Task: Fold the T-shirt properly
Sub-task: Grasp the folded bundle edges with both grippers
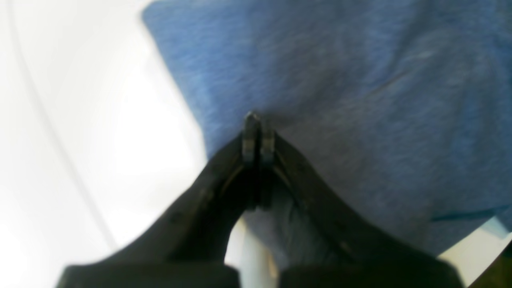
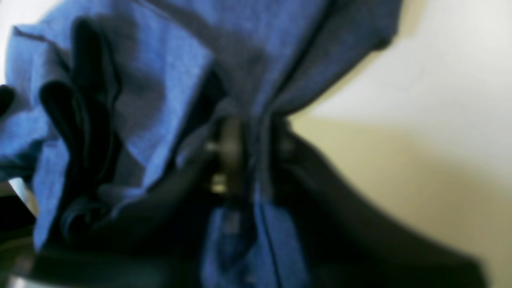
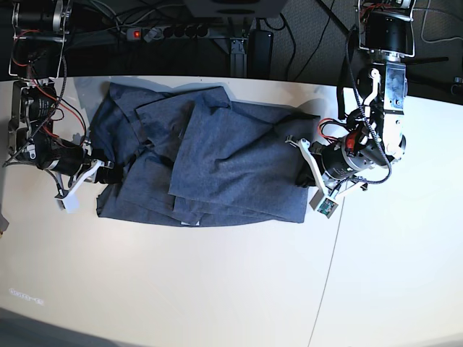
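the t-shirt [image 3: 217, 163] lies rumpled on the white table [image 3: 217, 289]. the right gripper [image 2: 250, 154] pinches a bunched edge; the left gripper [image 1: 258, 138], pressed together, nips its side. lifting both evenly should keep the fold straight.

Both of my wrist views are soft with blur, so the weave and seams of the T-shirt [image 1: 340, 100] smear into blue-grey patches, and the cloth runs off the top and right edges of the left wrist view. In the right wrist view, bunched folds sit between the jaws of my right hand [image 2: 252, 152], with both dark fingers in sight. From the base view my left hand [image 3: 302, 177] is tucked against the shirt's edge, its tips too small to make out, and I cannot read any lettering on the crumpled fabric.
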You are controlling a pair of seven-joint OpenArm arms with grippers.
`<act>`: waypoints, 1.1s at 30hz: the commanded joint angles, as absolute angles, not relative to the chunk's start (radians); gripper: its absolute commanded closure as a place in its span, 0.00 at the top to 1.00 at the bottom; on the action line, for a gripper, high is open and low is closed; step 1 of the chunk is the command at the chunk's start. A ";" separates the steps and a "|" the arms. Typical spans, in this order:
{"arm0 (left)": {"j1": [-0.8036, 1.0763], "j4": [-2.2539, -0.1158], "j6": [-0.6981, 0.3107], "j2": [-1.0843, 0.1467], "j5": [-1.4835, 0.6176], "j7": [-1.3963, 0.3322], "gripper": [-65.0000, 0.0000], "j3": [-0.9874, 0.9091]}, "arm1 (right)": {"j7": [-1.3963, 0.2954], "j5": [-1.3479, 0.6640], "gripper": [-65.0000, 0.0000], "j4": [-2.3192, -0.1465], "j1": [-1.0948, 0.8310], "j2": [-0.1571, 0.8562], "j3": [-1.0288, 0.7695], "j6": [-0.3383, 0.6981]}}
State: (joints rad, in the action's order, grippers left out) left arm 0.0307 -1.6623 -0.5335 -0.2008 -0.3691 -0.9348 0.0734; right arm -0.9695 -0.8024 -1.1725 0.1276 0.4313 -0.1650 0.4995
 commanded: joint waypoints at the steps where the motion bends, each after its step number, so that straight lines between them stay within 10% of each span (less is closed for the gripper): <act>1: 0.017 -1.681 -0.562 -0.203 -0.382 -0.912 0.00 0.072 | -1.017 -0.738 0.00 -1.171 0.124 0.440 -0.160 0.577; 33: 0.150 -1.681 -0.570 -0.107 -0.457 -0.932 0.00 -0.042 | -0.925 -0.732 0.00 -1.493 0.124 0.587 -0.234 0.576</act>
